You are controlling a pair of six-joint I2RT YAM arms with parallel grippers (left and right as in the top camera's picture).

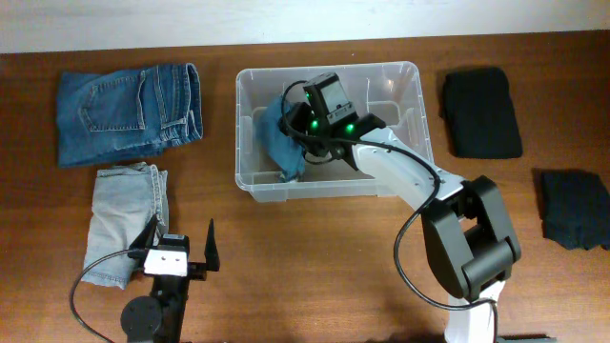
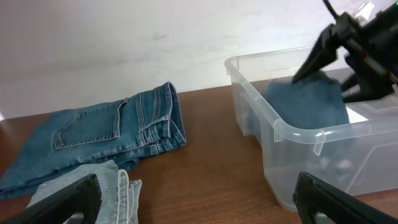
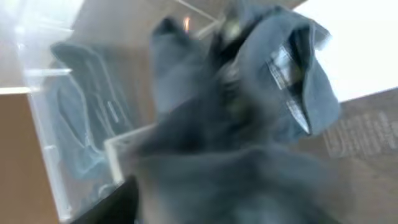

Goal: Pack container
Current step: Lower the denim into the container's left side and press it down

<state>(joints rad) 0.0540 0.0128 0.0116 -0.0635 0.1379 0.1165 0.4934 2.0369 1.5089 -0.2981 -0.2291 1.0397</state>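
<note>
While overhead is showing our left gripper gaping, wrist blur is hiding whether our right gripper is clamping the garment in the container.

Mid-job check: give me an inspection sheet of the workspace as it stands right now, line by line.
Surface: brown wooden table.
Job's things: clear container at the far middle; teal-blue garment bunched in its left part.
Clutter: folded blue jeans and light-blue jeans to its left; black garment and dark garment to its right, all outside it.
Grippers: left gripper open, nothing in it, at the light-blue jeans' edge; right gripper in the container at the teal-blue garment, jaws unclear, wrist view blurred.
Cables: right arm's black cable and left arm's black cable, both looping.
Surroundings: white wall behind the table.
</note>
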